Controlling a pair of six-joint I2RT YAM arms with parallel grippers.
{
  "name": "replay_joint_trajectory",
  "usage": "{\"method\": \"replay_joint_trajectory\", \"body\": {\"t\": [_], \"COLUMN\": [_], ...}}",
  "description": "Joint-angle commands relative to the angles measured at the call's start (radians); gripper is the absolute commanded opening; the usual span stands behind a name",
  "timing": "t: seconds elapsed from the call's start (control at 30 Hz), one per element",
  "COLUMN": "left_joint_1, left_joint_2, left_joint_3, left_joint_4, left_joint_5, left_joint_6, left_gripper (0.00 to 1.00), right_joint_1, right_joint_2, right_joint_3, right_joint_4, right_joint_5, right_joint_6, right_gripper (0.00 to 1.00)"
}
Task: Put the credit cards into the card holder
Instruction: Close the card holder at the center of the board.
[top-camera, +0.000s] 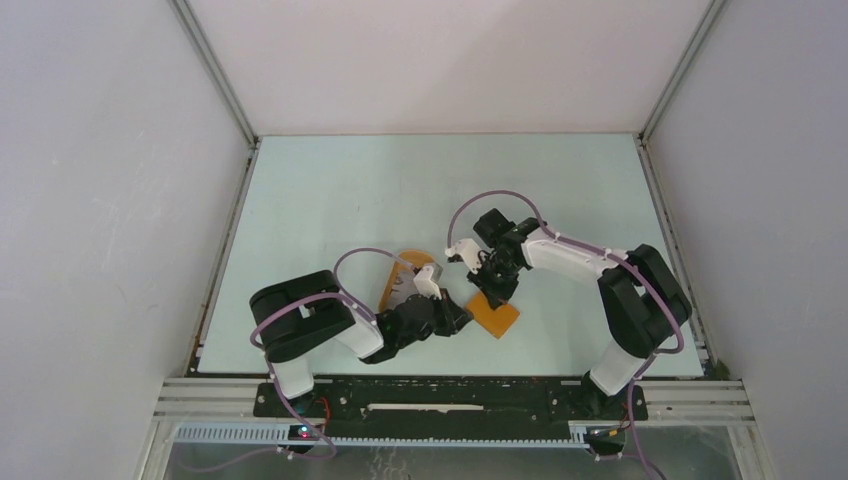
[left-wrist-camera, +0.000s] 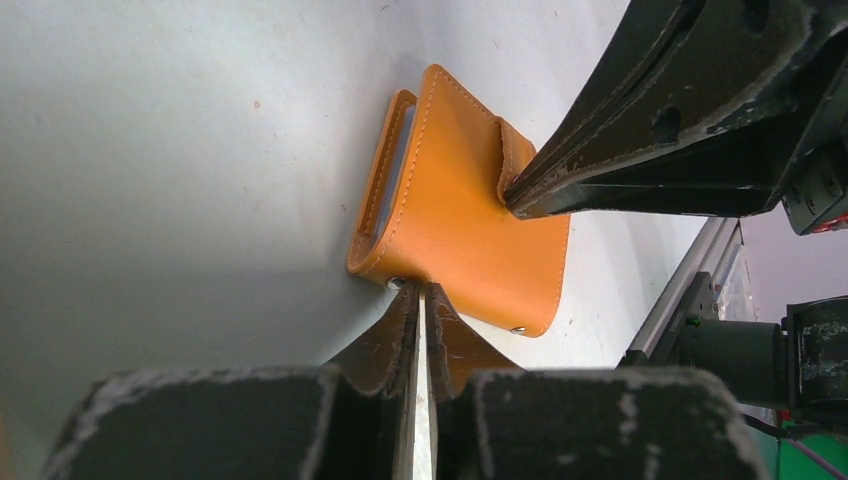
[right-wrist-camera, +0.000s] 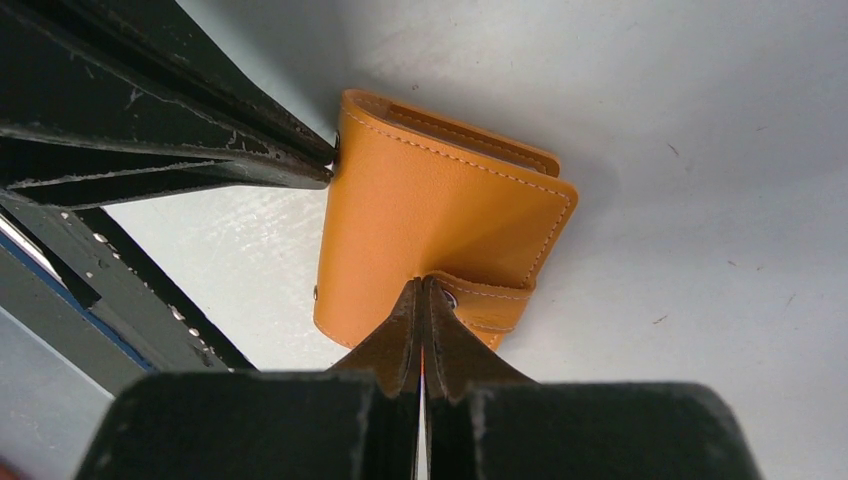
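The card holder (top-camera: 497, 317) is a closed orange wallet lying flat on the table between the two arms. My left gripper (left-wrist-camera: 420, 290) is shut on its near edge beside a rivet, seen from the other side as fingers meeting the wallet (right-wrist-camera: 430, 210) at its corner. My right gripper (right-wrist-camera: 422, 283) is shut on the closure tab (right-wrist-camera: 490, 300), with a sliver of orange between the jaws. Pale credit cards (top-camera: 397, 289) with faint print lie left of the wallet, partly hidden by the left arm.
An oval orange tray (top-camera: 416, 258) sits behind the left wrist, with the cards on it. The two grippers (top-camera: 466, 318) (top-camera: 487, 290) are close together over the wallet. White enclosure walls ring the table, and a metal rail (left-wrist-camera: 690, 290) runs along the near edge.
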Motion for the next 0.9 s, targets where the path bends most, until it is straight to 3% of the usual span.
{"method": "replay_joint_trajectory", "body": {"t": [0.0,0.23,0.37,0.47,0.57,0.7,0.87], "left_joint_1": [-0.004,-0.003,-0.003,-0.005,-0.005,-0.005,-0.006], "left_joint_2": [0.006,-0.001,0.000,-0.004,-0.007,-0.007,-0.007], "left_joint_3": [0.038,0.030,0.031,0.028,0.025,0.026,0.029], "left_joint_4": [0.018,0.023,0.026,0.026,0.027,0.026,0.026], "left_joint_5": [-0.018,-0.022,-0.017,-0.018,-0.019,-0.018,-0.016], "left_joint_6": [0.031,0.031,0.031,0.031,0.033,0.033,0.034], "left_gripper": [0.09,0.09,0.09,0.09,0.09,0.09,0.09], "right_joint_1": [0.009,-0.055,-0.069,-0.069,-0.071,-0.083,-0.114], "right_joint_2": [0.071,0.073,0.063,0.048,0.015,-0.045,-0.109], "right_joint_3": [-0.008,-0.009,-0.007,0.012,0.027,0.030,0.030], "right_joint_4": [0.011,0.005,-0.027,-0.066,-0.088,-0.100,-0.116], "right_joint_5": [0.015,0.025,-0.075,-0.189,-0.281,-0.340,-0.381], "right_joint_6": [0.013,0.030,-0.003,-0.040,-0.062,-0.088,-0.117], "right_gripper": [0.00,0.00,0.00,0.23,0.37,0.44,0.44]}}
